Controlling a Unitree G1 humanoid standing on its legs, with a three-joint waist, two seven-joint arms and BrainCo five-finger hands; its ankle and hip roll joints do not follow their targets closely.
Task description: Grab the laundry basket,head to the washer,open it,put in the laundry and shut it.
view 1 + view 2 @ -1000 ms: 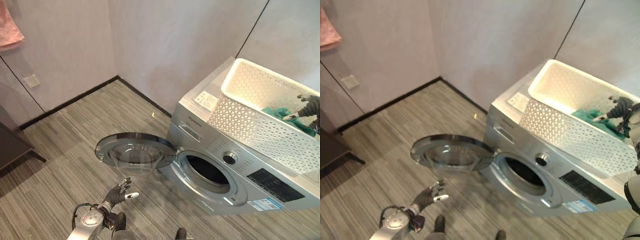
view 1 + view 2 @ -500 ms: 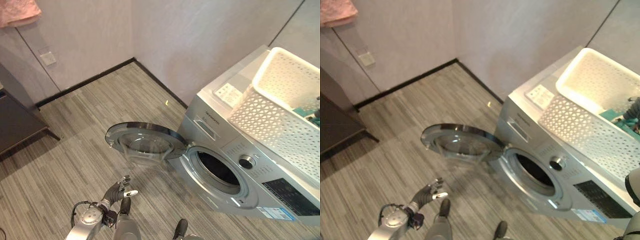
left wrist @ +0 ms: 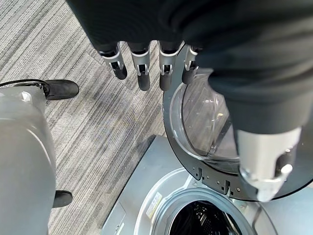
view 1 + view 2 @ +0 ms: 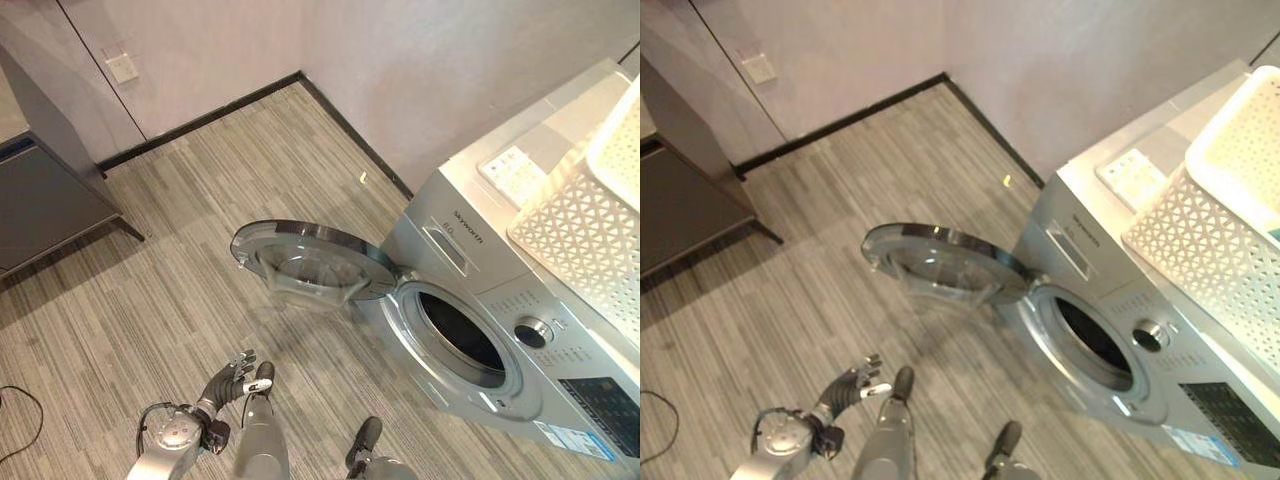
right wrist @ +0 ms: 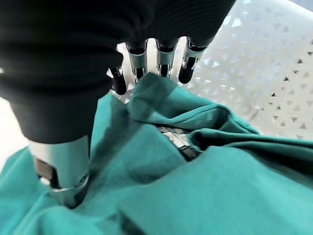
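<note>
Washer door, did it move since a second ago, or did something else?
Only the camera swung, so the whole picture shifted. The washer door stays open, the white laundry basket stays on the washer, the left robot hand stays low and open, and the right robot hand is still at the teal clothes.

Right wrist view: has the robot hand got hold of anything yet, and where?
Not clearly. The right robot hand rests its fingers on a raised fold of the teal cloth garment in the white perforated plastic basket, thumb alongside; a closed grip cannot be told.
</note>
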